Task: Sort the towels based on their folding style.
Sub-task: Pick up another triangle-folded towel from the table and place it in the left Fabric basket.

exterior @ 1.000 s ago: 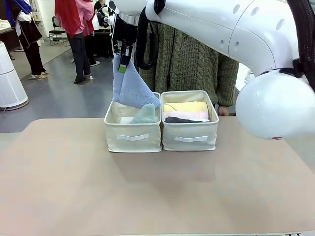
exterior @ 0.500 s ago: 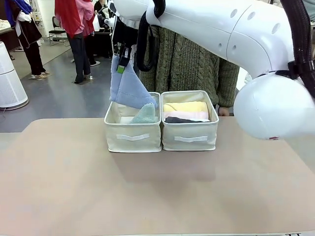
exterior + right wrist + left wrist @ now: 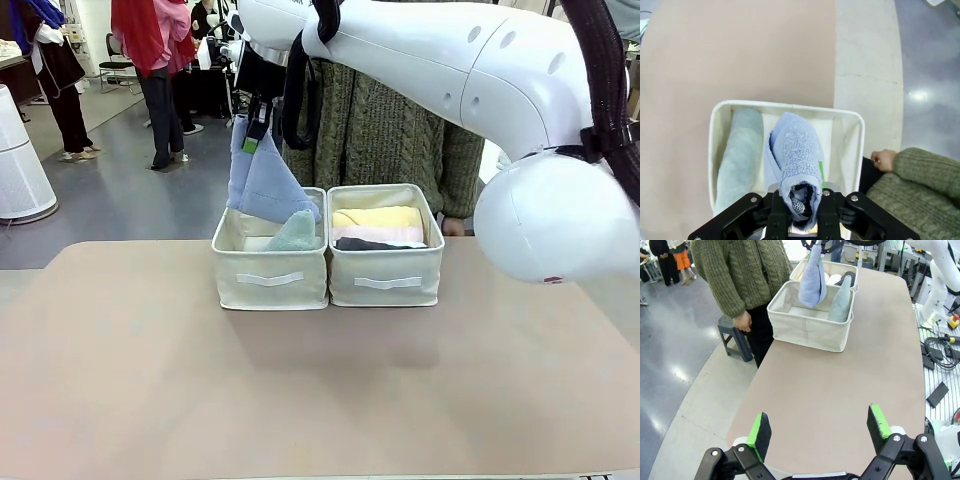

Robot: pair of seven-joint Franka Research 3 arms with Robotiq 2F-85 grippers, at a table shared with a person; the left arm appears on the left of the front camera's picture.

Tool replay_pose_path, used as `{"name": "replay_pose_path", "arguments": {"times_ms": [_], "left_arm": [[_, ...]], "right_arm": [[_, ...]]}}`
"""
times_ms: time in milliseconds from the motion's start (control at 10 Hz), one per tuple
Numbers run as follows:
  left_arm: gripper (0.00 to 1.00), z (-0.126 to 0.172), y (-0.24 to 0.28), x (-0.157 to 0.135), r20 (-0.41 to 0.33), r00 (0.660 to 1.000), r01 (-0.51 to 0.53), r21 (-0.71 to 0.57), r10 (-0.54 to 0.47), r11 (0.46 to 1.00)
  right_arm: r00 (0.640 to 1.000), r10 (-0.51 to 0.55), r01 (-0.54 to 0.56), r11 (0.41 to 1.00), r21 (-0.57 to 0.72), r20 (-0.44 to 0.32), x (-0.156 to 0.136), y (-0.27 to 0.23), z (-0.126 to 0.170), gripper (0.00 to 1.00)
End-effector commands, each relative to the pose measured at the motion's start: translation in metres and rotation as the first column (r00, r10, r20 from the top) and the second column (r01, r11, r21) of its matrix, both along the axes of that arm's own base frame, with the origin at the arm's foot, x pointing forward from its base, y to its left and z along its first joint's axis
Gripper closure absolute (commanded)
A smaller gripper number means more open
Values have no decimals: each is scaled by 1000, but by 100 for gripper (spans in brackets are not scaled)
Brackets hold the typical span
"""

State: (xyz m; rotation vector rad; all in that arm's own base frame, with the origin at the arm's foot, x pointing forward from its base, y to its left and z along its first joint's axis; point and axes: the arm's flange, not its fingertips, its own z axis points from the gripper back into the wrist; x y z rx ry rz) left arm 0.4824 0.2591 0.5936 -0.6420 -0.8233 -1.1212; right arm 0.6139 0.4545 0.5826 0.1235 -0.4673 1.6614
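Nearest the camera, well short of the left bin (image 3: 269, 265), the worktop (image 3: 320, 380) lies bare. Over that stretch the left gripper (image 3: 820, 432) hangs with its fingers (image 3: 760, 430) spread wide and nothing between them, far from both bins.

At the left bin, the teal cone (image 3: 295, 233) leans against the wall shared with the right bin (image 3: 385, 262), point up. Straight above the left bin's open half, the right gripper (image 3: 256, 120) has its fingers pressed together on the top end of the blue cone (image 3: 268, 180). That towel hangs with its long axis near vertical, wide end down, its lowest edge already below the bin's rim. So the drop is straight down from the fingers, beside the teal cone, and the right arm is by far the nearer one.

Beside the left bin, the right bin holds yellow (image 3: 377, 217), pink (image 3: 380, 235) and dark grey (image 3: 372, 245) rolls stacked flat. A white roll may lie behind them, though I can't make it out with certainty. Beyond the bins stands a person (image 3: 390, 130), one hand (image 3: 742, 321) near the left bin's far side.
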Motion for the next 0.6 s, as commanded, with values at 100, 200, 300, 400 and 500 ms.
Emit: {"name": "replay_pose_path", "arguments": {"times_ms": [100,200,300,400,500], "left_arm": [[0,1,0,-2,1,1000,-4,3,4,1000],[0,1,0,-2,1,1000,-4,3,4,1000],[0,1,0,-2,1,1000,-4,3,4,1000],[0,1,0,-2,1,1000,-4,3,4,1000],[0,1,0,-2,1,1000,-4,3,4,1000]], "right_arm": [[999,33,-33,999,2,-42,8,-2,-25,82],[998,32,-32,999,-5,-50,11,-1,-30,82],[997,40,-40,999,-1,-61,13,0,-35,82],[997,44,-44,999,1,-67,15,2,-40,82],[996,50,-50,999,-2,-77,17,4,-45,82]]}}
